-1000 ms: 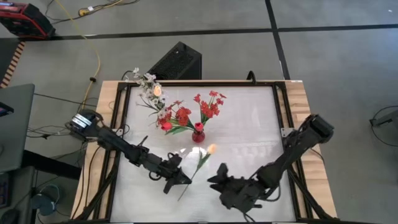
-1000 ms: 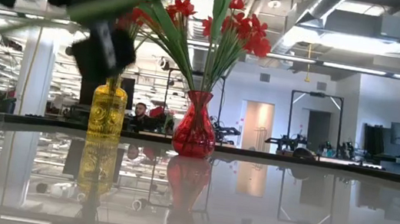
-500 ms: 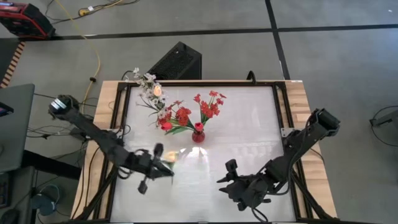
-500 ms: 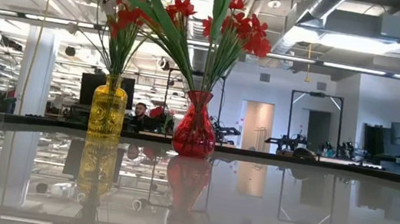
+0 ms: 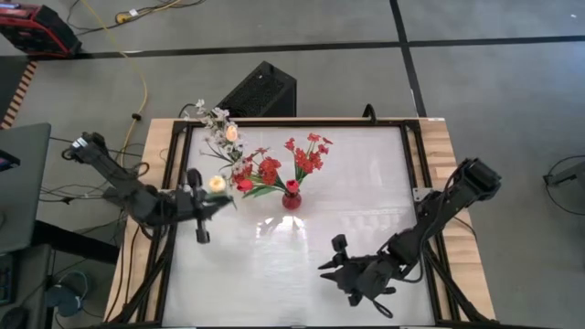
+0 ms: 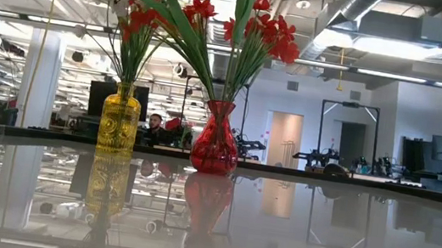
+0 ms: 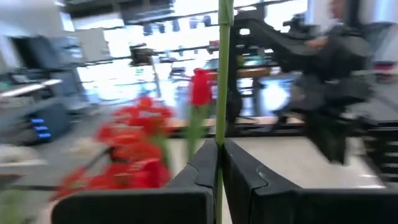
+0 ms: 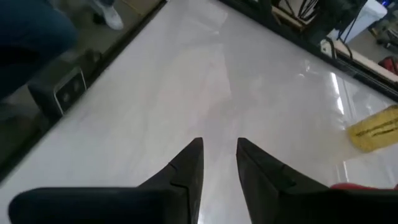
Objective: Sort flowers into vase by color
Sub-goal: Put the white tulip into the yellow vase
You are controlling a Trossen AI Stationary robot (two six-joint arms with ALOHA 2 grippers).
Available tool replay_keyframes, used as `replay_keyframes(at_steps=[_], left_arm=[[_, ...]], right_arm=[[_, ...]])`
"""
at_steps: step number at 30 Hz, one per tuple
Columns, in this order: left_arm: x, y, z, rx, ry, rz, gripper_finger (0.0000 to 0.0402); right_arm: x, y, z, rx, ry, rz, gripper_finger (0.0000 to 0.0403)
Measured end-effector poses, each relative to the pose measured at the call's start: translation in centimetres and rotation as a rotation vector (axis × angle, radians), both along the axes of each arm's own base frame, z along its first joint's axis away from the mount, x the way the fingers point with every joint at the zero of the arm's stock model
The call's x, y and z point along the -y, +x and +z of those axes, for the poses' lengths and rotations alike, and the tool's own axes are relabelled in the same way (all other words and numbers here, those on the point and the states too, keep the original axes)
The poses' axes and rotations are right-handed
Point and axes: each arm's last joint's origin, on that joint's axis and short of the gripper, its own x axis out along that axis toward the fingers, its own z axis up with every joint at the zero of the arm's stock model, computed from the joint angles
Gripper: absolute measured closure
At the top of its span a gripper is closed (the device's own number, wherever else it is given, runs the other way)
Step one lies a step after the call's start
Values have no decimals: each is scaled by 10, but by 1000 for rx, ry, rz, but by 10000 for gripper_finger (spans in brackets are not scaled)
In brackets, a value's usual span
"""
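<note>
Left gripper (image 7: 217, 163) clamps peach-orange tulip's green stem (image 7: 222, 74) upright — yellow glass vase (image 6: 118, 128) lies just beyond; right gripper (image 8: 217, 163) parted, idle.

Two vases (image 6: 119, 123) (image 6: 216, 139) — one peach tulip (image 5: 217, 184) held.

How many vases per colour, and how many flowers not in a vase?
Yellow vase: 1
Red vase: 1
Flowers outside a vase: 1, a peach tulip held by its stem in the left gripper
Total: 3
</note>
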Motion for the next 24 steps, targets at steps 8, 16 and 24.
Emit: replay_keyframes(at_steps=[8, 16, 24], left_arm=[[-23, -26, 18, 45, 89, 116, 401], [-49, -52, 27, 71, 100, 208, 401], [-73, -55, -1, 184, 175, 298, 401]], right_arm=[[23, -5, -7, 58, 33, -31, 298], [39, -3, -1, 89, 52, -42, 301], [56, 9, -3, 66, 51, -56, 301]])
